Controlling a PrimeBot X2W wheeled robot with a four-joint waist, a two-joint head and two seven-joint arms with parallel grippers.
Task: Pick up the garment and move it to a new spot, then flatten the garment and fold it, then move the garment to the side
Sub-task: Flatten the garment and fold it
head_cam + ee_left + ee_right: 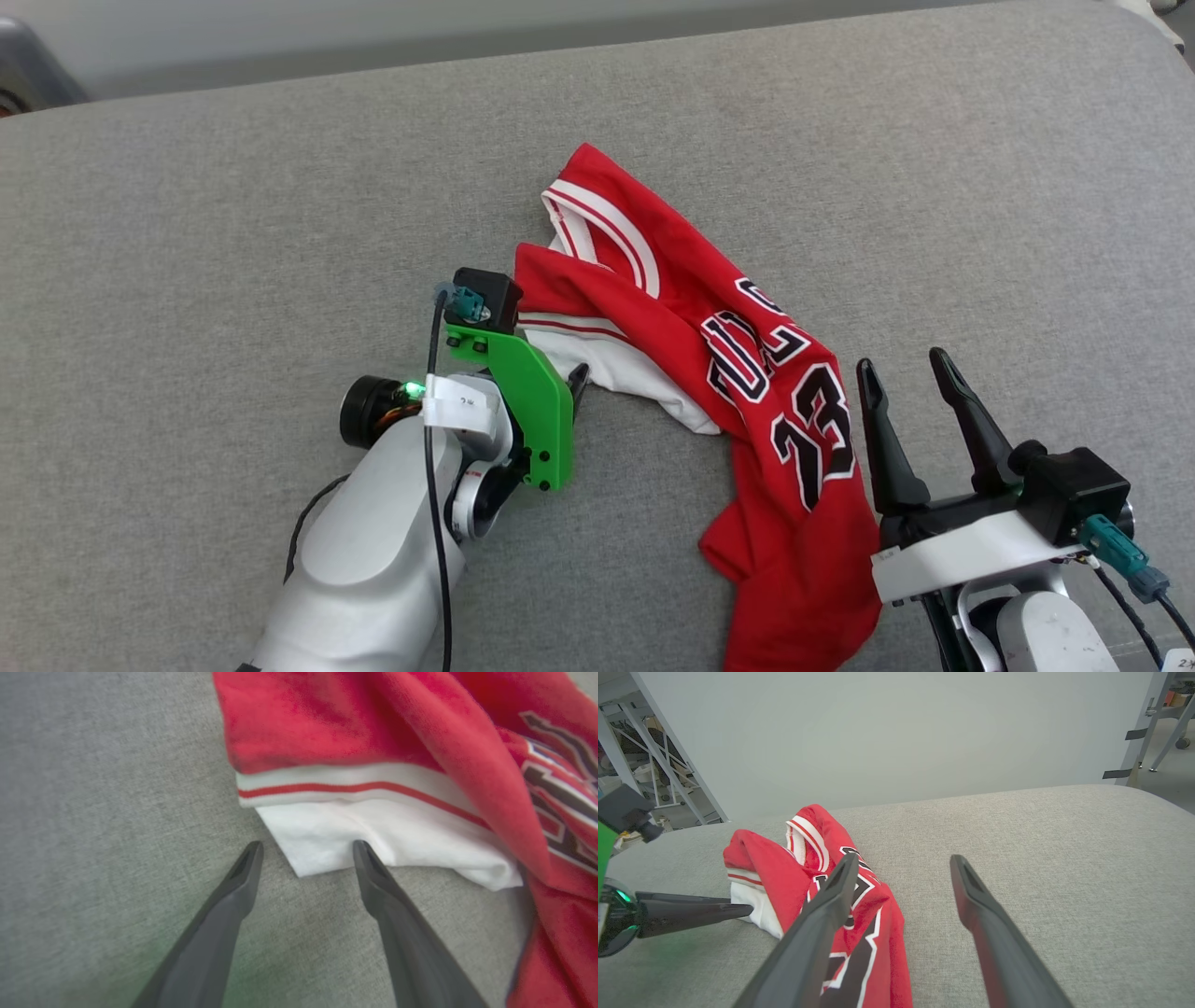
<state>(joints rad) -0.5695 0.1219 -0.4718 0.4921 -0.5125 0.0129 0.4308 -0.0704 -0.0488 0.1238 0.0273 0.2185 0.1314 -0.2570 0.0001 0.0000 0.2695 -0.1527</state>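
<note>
The garment (747, 373), a red jersey with white trim and a black "23" print, lies crumpled on the grey surface, running from centre to the lower right. My left gripper (576, 381) is open at its left side, low over the surface, with the white cloth corner (322, 844) lying between the two fingers. In the right wrist view that same left gripper (738, 910) reaches in from the left toward the white cloth (754, 905). My right gripper (904, 366) stands open beside the jersey's right edge, holding nothing, and the jersey (859, 933) lies left of its fingers.
The grey fabric surface (233, 233) spreads wide to the left, back and right of the jersey. A pale wall (896, 732) rises behind its far edge. Metal frames (654, 760) and chair legs (1167, 728) stand beyond the corners.
</note>
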